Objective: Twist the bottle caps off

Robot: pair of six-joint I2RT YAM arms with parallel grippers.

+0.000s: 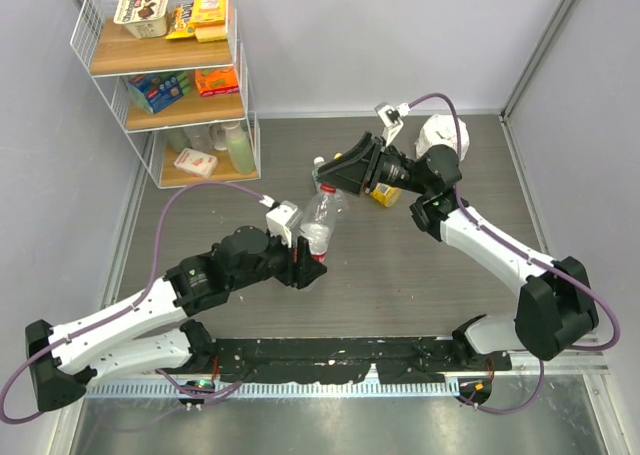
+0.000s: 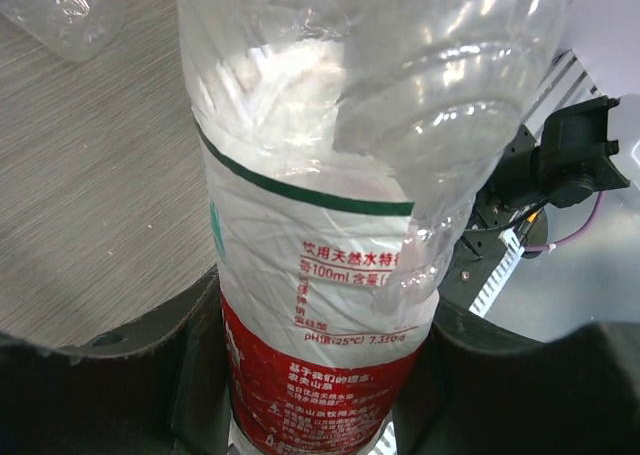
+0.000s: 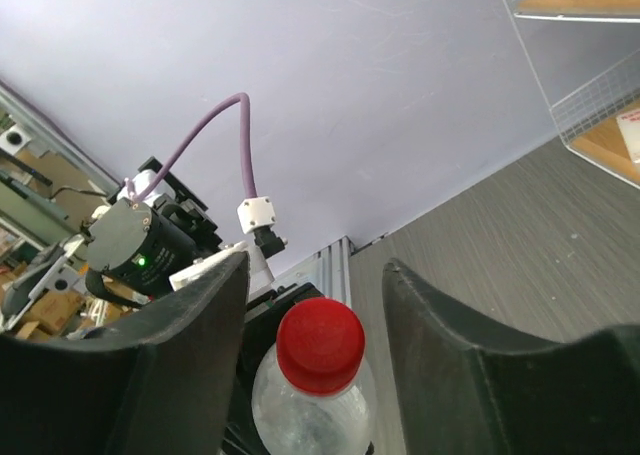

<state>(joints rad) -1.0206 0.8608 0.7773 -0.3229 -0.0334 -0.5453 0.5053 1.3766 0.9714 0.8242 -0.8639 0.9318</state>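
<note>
My left gripper (image 2: 315,407) is clamped on the red-labelled lower body of a clear, crinkled plastic bottle (image 2: 310,275), held tilted over the grey wood-grain surface (image 1: 400,265). On its neck, the smooth round red cap (image 3: 320,339) sits between the dark fingers of my right gripper (image 3: 316,297), which stand apart, a gap on each side. Beyond, a yellow bottle (image 1: 385,194) peeks from behind that arm. The wire shelf rack (image 1: 160,75) stands well apart, far left.

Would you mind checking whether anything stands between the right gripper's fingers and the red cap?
Nothing visible does. In the right wrist view the red cap sits in the gap between the fingers of the right gripper, with clear space on both sides. The left gripper holds the bottle by its labelled body.
</note>
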